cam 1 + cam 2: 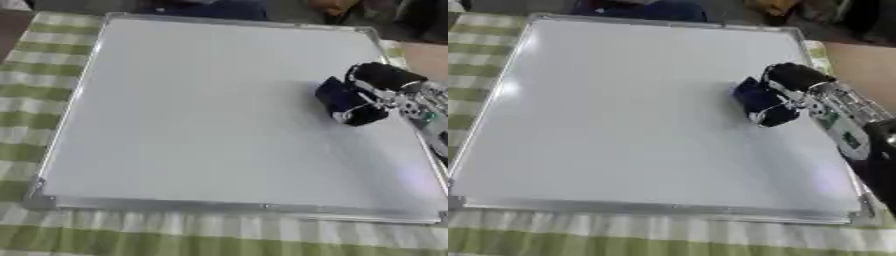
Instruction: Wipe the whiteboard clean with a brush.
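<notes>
A large whiteboard (201,110) with a silver frame lies flat on the table, its surface white with no marks that I can see. My right hand (798,82) comes in from the right and sits over the board's right half. Its fingers are curled round a dark blue brush (756,100), which rests against the board surface. My left hand shows in neither view.
A green and white checked cloth (175,237) covers the table around the board. Dark shapes, among them something blue (210,7), sit beyond the far edge. Bare brown tabletop (429,57) shows at the right.
</notes>
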### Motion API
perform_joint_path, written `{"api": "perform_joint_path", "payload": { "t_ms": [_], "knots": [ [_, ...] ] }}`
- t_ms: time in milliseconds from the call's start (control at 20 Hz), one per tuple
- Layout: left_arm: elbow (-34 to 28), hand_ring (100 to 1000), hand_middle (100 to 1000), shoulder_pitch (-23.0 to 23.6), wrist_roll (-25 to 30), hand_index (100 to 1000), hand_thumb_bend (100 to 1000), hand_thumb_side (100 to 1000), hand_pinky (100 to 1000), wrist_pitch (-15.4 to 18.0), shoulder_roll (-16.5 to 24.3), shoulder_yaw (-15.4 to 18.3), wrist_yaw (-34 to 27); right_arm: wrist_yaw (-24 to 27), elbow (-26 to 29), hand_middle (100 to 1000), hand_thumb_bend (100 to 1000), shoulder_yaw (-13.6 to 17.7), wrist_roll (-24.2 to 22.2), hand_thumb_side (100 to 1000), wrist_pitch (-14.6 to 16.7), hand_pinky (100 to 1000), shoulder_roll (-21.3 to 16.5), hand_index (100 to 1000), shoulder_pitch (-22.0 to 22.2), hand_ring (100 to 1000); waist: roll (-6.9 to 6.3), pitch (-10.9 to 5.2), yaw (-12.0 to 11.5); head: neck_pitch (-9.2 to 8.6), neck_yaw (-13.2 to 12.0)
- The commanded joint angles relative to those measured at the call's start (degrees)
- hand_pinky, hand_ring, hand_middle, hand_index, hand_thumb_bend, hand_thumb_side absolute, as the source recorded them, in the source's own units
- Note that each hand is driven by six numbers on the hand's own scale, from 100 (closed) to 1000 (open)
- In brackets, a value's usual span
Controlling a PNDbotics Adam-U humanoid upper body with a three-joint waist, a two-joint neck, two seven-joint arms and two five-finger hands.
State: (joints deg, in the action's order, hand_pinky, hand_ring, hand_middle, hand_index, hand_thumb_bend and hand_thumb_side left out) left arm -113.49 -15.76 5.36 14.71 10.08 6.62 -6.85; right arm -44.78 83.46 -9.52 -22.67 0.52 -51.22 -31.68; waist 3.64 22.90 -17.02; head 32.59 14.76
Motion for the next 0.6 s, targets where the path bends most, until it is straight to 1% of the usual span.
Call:
{"api": "perform_joint_path", "payload": {
  "t_ms": [50,600],
  "knots": [
    [-1.1,491,491,-0.7,-0.1,427,100,1000,503,-0.2,0.9,0.1,-0.2,1.3,2.2,257,100,-1.1,-1.5,450,0.5,224,-1.2,330,0.3,194,-0.11,-1.40,0.0,-0.42,0.1],
    [-1.1,490,491,-0.7,-0.1,428,100,1000,504,-0.5,0.8,0.0,-0.4,4.7,7.9,245,100,-3.9,-6.5,438,1.5,218,-0.4,328,1.3,184,0.02,-1.93,-0.1,-0.27,0.2]
  ]
}}
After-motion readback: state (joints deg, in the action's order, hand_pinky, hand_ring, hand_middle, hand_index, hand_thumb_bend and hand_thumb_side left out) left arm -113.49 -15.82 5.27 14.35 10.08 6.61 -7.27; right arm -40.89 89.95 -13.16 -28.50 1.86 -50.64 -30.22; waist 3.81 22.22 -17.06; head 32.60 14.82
